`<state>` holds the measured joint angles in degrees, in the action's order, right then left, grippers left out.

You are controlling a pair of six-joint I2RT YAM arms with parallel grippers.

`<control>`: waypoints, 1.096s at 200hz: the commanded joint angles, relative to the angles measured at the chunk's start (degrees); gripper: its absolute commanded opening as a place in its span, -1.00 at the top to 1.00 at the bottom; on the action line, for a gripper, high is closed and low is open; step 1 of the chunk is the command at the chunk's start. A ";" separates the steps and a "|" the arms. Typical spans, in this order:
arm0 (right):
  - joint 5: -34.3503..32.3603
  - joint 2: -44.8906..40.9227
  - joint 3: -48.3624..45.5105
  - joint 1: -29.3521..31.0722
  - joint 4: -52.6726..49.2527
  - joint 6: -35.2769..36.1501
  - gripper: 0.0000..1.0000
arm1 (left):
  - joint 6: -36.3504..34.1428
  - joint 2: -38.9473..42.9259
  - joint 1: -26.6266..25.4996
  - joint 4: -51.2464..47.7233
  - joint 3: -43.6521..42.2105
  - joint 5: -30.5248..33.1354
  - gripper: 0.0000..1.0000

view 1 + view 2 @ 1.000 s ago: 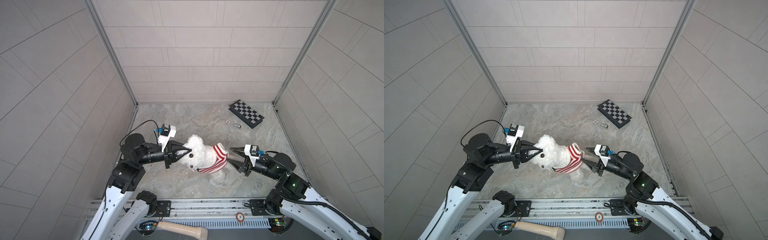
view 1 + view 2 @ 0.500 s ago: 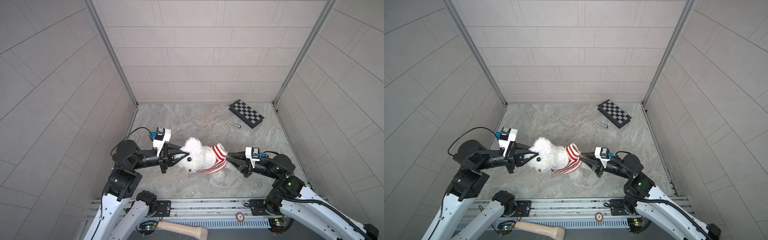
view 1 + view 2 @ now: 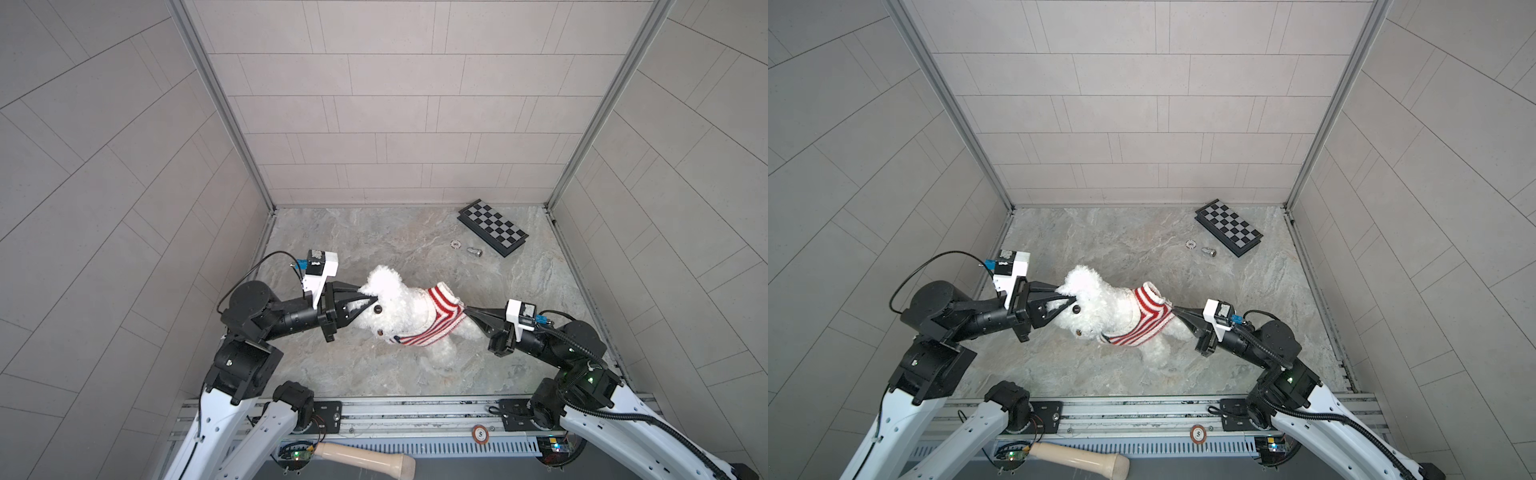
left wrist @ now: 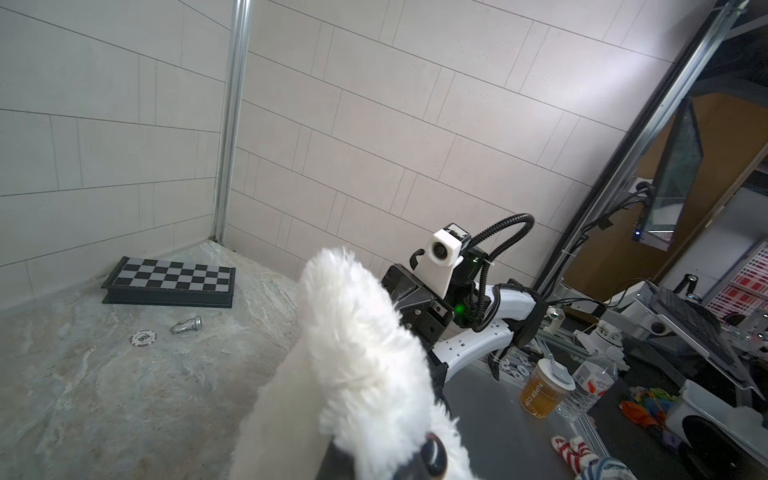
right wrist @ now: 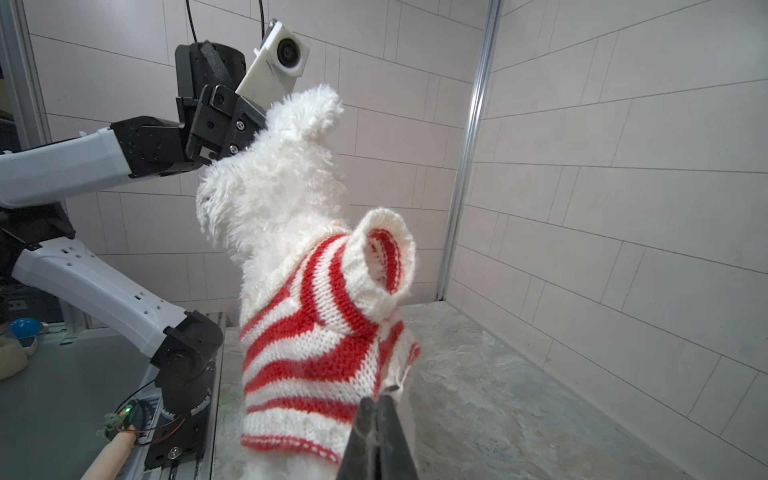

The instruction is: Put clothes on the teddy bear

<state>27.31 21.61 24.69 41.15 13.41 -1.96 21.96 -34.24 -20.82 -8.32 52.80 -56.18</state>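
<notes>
A fluffy white plush teddy bear (image 3: 399,311), its pile shaggy and matt, sits between two matt black hard-plastic grippers. The left gripper (image 3: 369,300) is at its head. The right gripper (image 3: 467,309) is at the hem of a red-and-white striped knit sweater (image 3: 440,320) of coarse, ribbed yarn. Beneath both grippers lies a smooth grey marbled stone-look tabletop (image 3: 353,232). Beyond the right gripper are a satin-finished black-and-silver chequered board (image 3: 492,227) and a small shiny metal piece (image 3: 473,251).

Far-right corner, marble tabletop (image 3: 374,232): folded chessboard (image 3: 493,227). Just in front: poker chip (image 3: 456,243) & silver chess pc. (image 3: 474,251), near each other. Front edge, below rail: wooden handle (image 3: 365,459).
</notes>
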 commanded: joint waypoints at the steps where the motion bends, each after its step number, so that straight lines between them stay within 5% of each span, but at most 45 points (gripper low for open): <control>1: -3.97 -2.16 -1.48 -0.09 -1.74 1.96 1.00 | -1.63 1.88 -0.06 1.27 2.62 6.78 1.00; 76: -2.63 -3.65 -2.80 -0.03 -2.44 2.58 1.00 | 0.48 6.57 0.03 4.57 -1.39 18.95 1.00; 131: -1.01 -0.22 -1.91 -0.01 -1.17 3.18 1.00 | 2.66 6.85 0.04 9.02 -4.45 18.25 1.00; 172: -7.44 -4.43 -3.73 -0.01 -0.61 2.53 1.00 | 2.63 8.60 0.04 11.57 -6.26 20.31 1.00; 210: -3.44 4.22 1.07 -0.01 -0.37 3.76 1.00 | 3.49 6.55 -0.01 15.15 -8.10 16.02 1.00; 219: -3.30 5.68 1.68 0.02 0.63 3.46 0.87 | 1.77 5.81 0.03 12.77 -7.30 14.94 1.00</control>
<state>23.55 23.62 23.83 41.25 13.06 0.03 24.99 -27.75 -21.34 -1.45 44.58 -41.15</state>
